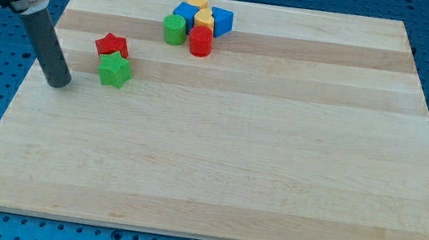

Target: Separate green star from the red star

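The green star (115, 70) lies near the board's upper left, touching the red star (111, 45), which sits just above it. My tip (58, 83) rests on the board to the left of the green star, a short gap away and slightly lower in the view. The dark rod rises from it to the view's top left corner.
A cluster of blocks sits near the top edge: a green cylinder (175, 29), a red cylinder (201, 41), two yellow blocks (197, 1) (205, 20), a blue cube (185, 12) and a blue triangle (222, 22). The wooden board (234, 157) lies on a blue perforated table.
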